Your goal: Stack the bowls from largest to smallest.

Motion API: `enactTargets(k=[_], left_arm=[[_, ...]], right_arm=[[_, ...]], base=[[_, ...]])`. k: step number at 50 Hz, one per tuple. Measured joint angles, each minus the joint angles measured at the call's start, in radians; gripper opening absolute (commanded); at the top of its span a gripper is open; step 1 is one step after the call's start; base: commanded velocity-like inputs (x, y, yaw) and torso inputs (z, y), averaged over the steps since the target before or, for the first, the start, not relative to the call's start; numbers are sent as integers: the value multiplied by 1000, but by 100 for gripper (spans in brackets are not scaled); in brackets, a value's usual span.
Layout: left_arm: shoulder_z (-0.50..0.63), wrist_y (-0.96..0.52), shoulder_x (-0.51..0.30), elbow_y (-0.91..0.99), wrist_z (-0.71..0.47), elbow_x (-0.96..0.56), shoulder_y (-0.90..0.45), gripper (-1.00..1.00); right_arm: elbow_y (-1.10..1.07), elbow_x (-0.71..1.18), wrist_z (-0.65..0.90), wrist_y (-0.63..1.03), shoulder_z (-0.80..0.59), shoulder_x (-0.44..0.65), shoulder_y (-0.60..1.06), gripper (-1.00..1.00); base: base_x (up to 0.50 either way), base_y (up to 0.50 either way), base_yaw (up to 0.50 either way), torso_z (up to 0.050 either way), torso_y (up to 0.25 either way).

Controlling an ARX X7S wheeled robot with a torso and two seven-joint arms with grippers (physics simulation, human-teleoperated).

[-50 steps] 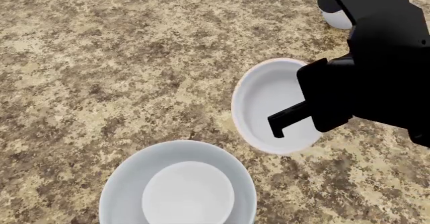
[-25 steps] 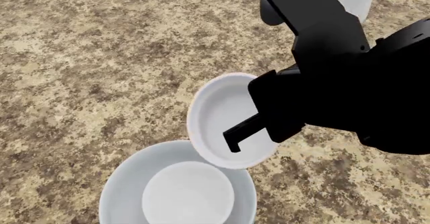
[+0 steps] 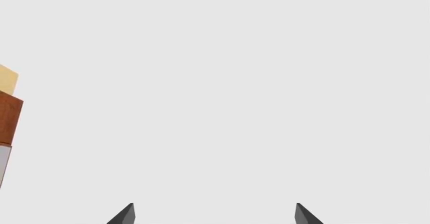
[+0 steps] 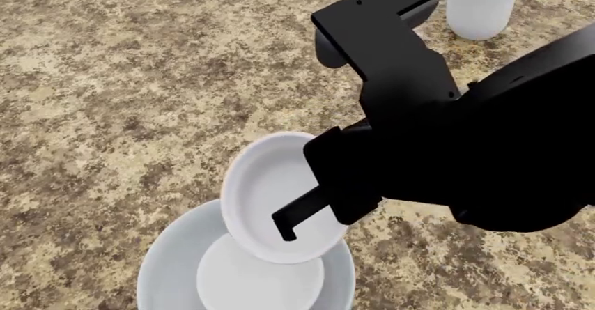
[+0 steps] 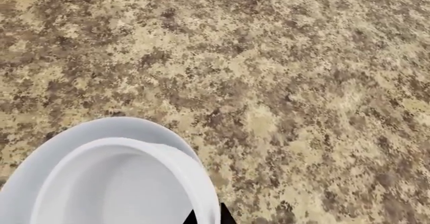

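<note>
We have the small shallow bowl (image 4: 269,198) pinched by its rim in our right gripper (image 4: 311,216), tilted above the large bowl (image 4: 167,268), overlapping its rim at about one o'clock (the plant pot (image 4: 478,7) sits far off). Our left gripper (image 3: 213,215) shows fingertips spread apart, holding nothing.

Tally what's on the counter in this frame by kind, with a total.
White bowls: 2, the large bowl and the small bowl held over it by the right gripper
Potted plants: 1
Total: 3
</note>
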Motion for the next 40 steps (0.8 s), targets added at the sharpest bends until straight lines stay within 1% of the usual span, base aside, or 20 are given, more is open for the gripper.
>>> enactTargets(k=[40], left_arm=[[3, 9, -7, -5, -2, 1, 2, 100]], right_arm=[[-11, -89, -103, -61, -36, -49, -102, -100]], base=[[0, 0, 0, 0, 1]])
